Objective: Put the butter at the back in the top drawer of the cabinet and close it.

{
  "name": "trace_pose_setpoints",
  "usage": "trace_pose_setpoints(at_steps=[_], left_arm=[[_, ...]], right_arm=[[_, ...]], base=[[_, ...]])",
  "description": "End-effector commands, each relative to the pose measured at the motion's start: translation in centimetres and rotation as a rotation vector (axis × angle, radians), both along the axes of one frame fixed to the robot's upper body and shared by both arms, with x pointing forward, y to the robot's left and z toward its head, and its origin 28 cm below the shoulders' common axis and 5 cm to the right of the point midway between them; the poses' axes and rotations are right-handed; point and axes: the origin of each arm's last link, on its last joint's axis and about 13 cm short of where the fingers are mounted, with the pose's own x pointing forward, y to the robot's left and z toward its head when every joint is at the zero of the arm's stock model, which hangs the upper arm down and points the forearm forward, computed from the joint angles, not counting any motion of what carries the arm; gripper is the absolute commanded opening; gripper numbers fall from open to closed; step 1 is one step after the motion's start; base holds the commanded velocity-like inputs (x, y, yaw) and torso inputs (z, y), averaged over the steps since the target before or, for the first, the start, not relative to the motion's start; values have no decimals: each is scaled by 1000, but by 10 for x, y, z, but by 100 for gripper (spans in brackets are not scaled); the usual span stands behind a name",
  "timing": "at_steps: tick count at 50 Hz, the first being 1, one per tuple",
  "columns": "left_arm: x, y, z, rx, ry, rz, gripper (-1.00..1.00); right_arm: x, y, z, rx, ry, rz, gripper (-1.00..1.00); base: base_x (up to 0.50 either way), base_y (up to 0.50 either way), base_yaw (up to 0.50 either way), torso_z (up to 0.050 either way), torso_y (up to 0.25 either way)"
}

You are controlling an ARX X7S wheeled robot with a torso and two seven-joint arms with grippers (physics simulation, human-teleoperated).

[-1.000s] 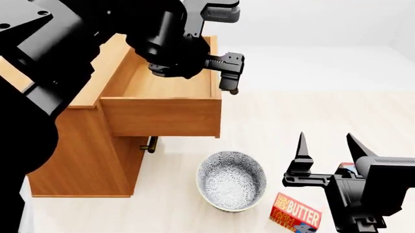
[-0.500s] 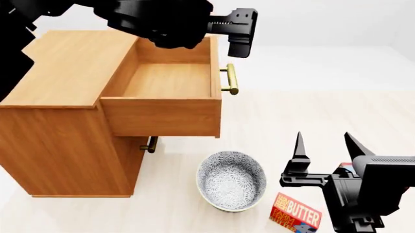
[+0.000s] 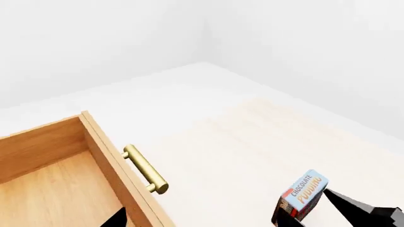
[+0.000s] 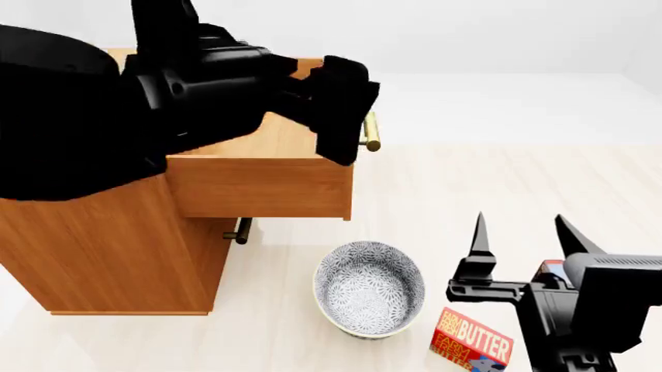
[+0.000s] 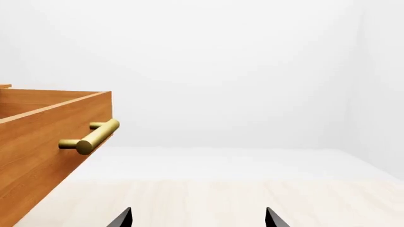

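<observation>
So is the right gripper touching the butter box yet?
No. In the head view the right gripper, fingers spread, shows above the butter, and the right wrist view shows only the fingertips, not the box.

A bare simulated room, rendered rather than real: plain white walls (image 5: 240, 61) without texture meet a pale wood-plank floor (image 4: 497, 194) that gives way to white farther back. The furnishing is domestic, kitchen-like. A light-brown wooden cabinet (image 4: 104, 240) with brass bar handles (image 3: 145, 168) stands on the floor, its top drawer (image 4: 259, 186) pulled out. Grocery items lie straight on the floor: a patterned bowl (image 4: 370, 288), a butter (image 4: 472, 341) box and a chocolate pudding box (image 3: 304, 195) seen between the right jaws.
</observation>
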Motion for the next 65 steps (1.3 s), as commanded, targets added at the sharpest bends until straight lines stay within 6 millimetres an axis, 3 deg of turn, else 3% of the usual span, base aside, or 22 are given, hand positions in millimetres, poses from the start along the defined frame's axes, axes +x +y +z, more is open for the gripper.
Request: trace_pose_setpoints(at_steps=[1, 10, 21, 33, 40, 55, 65], left_arm=[[-56, 23, -43, -30, -221, -11, 100], [-87, 33, -92, -49, -296, -12, 100], [-96, 42, -129, -89, -393, 45, 100], [-115, 48, -147, -120, -471, 69, 100], [-118, 56, -150, -136, -478, 97, 100], [-115, 65, -159, -159, -445, 109, 100], [-111, 67, -162, -180, -427, 99, 100]], right_arm=[[-7, 3, 2, -9, -13, -19, 100], [-13, 3, 6, -11, -30, -28, 100], [-19, 2, 12, -24, -60, -11, 100], [-19, -2, 19, -28, -39, 53, 100], [-22, -16, 39, -98, 9, 81, 100], [-4, -47, 77, -357, 334, 135, 100], [9, -65, 104, -444, 664, 436, 100]], base=[[0, 0, 0, 0, 0], [0, 0, 0, 0, 0], [0, 0, 0, 0, 0], [0, 0, 0, 0, 0], [0, 0, 0, 0, 0], [0, 0, 0, 0, 0], [0, 0, 0, 0, 0]])
